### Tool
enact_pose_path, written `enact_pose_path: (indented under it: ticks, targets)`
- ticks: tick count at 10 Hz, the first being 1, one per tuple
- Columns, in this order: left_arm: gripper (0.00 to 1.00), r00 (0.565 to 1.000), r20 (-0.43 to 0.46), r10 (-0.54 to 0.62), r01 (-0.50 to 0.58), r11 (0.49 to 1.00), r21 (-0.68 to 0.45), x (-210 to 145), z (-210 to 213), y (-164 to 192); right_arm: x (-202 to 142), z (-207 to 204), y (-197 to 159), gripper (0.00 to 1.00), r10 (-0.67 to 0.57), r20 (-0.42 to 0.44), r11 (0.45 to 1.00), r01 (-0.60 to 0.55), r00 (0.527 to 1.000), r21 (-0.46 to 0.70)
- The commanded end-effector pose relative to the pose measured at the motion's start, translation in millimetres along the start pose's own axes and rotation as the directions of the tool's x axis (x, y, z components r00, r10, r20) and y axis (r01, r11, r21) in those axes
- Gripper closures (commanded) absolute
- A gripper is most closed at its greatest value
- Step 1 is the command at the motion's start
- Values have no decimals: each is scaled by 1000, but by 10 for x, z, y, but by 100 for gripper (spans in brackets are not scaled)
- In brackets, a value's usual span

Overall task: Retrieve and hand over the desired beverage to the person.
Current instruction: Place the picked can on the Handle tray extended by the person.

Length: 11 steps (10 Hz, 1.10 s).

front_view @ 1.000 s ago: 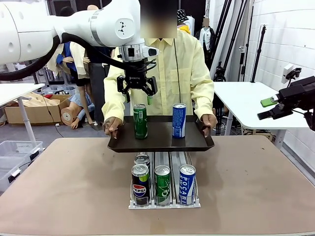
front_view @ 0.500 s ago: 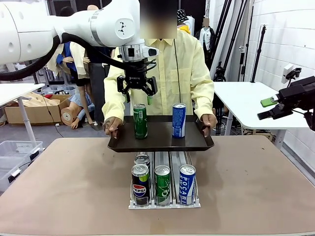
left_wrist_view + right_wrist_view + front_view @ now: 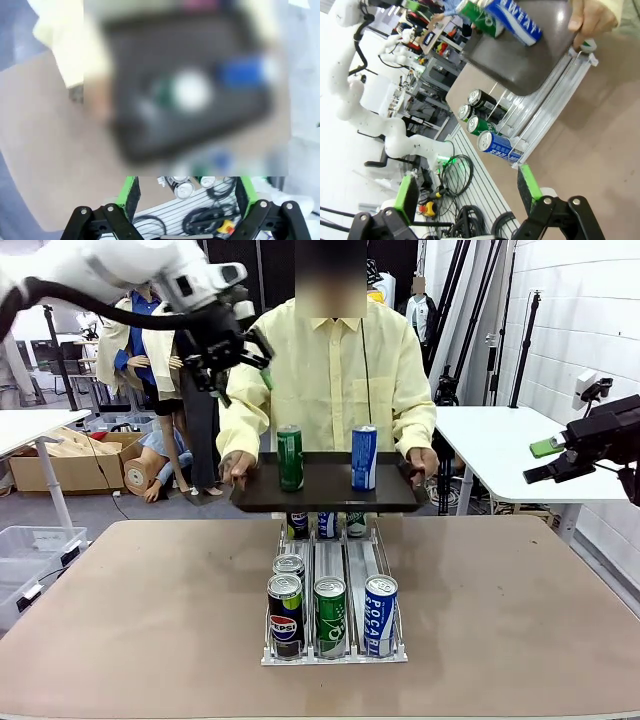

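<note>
The person (image 3: 330, 370) in a pale-yellow shirt stands at the far side, holding a dark tray (image 3: 330, 497) in both hands. A green can (image 3: 290, 458) and a blue can (image 3: 364, 457) stand upright on it. My left gripper (image 3: 235, 355) hangs open and empty, high and left of the tray, by the person's shoulder. Its wrist view is blurred, with the tray (image 3: 150, 130), the green can (image 3: 187, 90) and the blue can (image 3: 245, 70) below the open left gripper (image 3: 187, 197). My right gripper (image 3: 545, 462) is open at the far right, off the table. The open right gripper (image 3: 467, 192) faces the tray (image 3: 520, 60) from the side.
A clear can rack (image 3: 335, 652) sits mid-table with a Pepsi can (image 3: 285, 610), a green can (image 3: 329, 615) and a blue Pocari can (image 3: 380, 615) at its front, and more cans behind. A white side table (image 3: 500, 440) stands at the right. A bare brown tabletop (image 3: 130, 620) surrounds the rack.
My left gripper has pulled up and to the left, away from above the green can. The person has raised the tray a little, uncovering cans at the rack's far end.
</note>
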<state>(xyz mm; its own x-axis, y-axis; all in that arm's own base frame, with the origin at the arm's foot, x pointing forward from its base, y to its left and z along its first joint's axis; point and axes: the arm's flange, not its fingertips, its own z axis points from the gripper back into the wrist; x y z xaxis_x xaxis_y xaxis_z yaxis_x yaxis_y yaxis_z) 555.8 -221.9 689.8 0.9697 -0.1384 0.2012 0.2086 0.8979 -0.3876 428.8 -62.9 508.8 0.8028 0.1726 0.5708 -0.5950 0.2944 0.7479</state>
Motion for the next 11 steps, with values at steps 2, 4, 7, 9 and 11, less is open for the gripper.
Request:
enact_pose_path:
  ticks: [2,4,7,9,11]
  targets:
    - [0,999,36,40,-28,957,-287,-564,87,920,12,-8,6,0,2,5,1000,-2,1000,1]
    - [0,992,114,56,4,884,-468,-886,179,1546,12,-8,6,0,2,5,1000,-2,1000,1]
    - [0,981,186,51,83,763,-641,-1167,46,2154,12,-8,6,0,2,5,1000,-2,1000,1]
    - [0,971,228,67,115,705,-700,-1285,-113,2325,12,-8,6,0,2,5,1000,-2,1000,1]
    - [0,962,258,86,145,640,-754,-1397,-229,2549,12,-8,6,0,2,5,1000,-2,1000,1]
